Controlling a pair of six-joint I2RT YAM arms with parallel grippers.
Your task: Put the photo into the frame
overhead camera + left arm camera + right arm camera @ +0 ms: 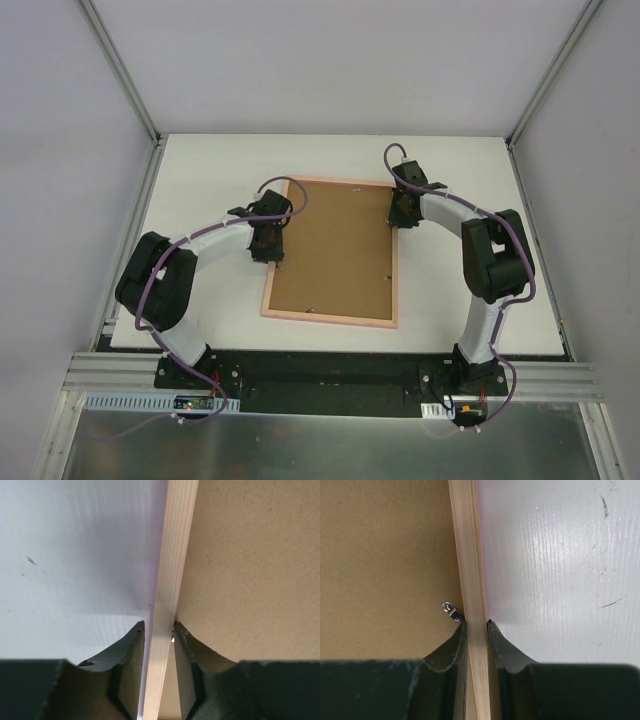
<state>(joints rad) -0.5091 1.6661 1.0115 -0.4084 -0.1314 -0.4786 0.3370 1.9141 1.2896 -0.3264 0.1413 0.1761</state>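
The frame (pixel 330 318) lies back-up in the middle of the table, its salmon-pink border around a brown backing board (pixel 335 245). The photo is hidden or out of view. My left gripper (pixel 270 240) straddles the frame's left border; in the left wrist view the gripper (pixel 158 625) has one finger on each side of the pale border strip (pixel 175 555), partly open around it. My right gripper (pixel 402 212) straddles the right border; in the right wrist view the gripper (pixel 476 622) pinches the wooden strip (pixel 467 545) between both fingers.
A small metal retaining tab (pixel 450 610) sticks out over the backing board beside my right gripper's inner finger. The white table (pixel 200 170) surrounds the frame, with metal posts at its back corners and grey walls on each side.
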